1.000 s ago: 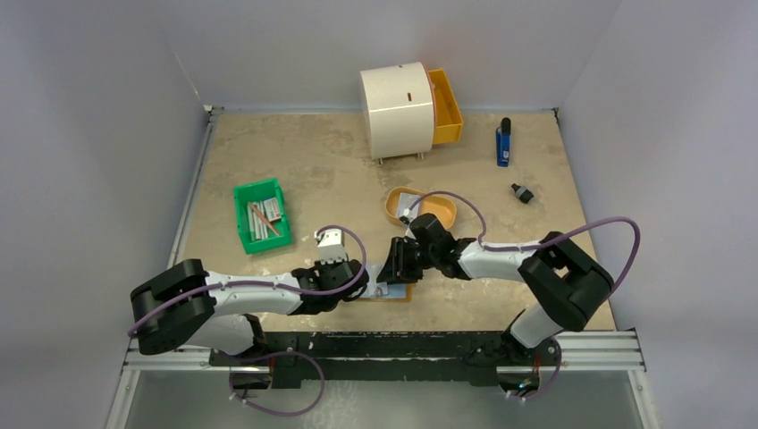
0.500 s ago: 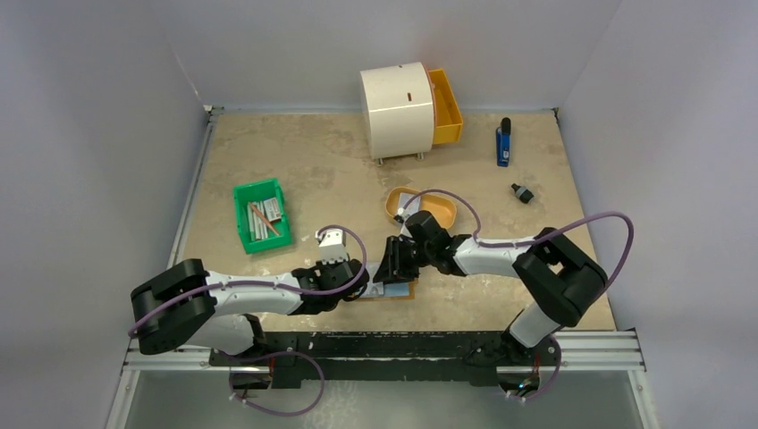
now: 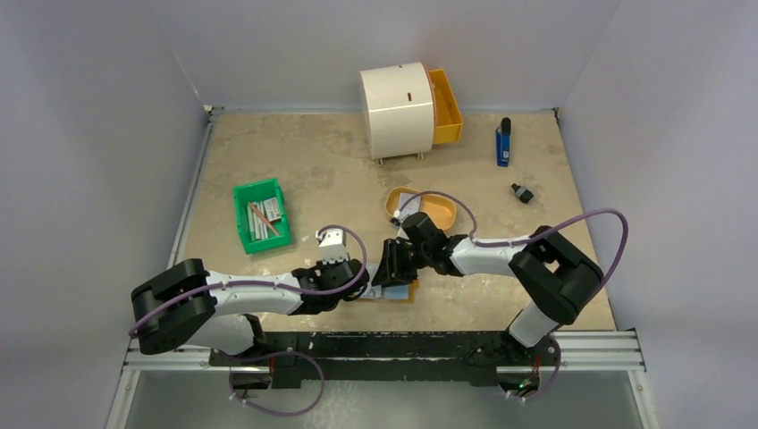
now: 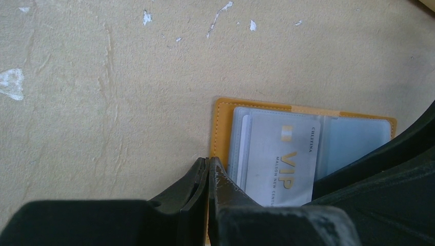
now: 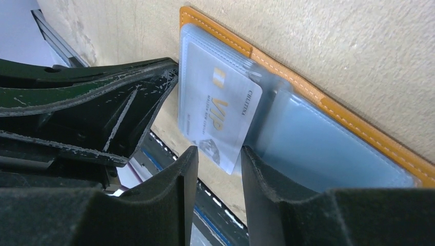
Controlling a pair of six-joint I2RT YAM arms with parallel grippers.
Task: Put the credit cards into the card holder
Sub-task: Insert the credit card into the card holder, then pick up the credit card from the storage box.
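Since the action's all at the near edge of the table, here's the rundown. The left gripper is clamped tight on one rim of the holder. The right gripper is open about a third, gripping nothing I can see. The holder lies open and flat between them. The card sits on its clear sleeves, one corner poking into the right gripper's gap.
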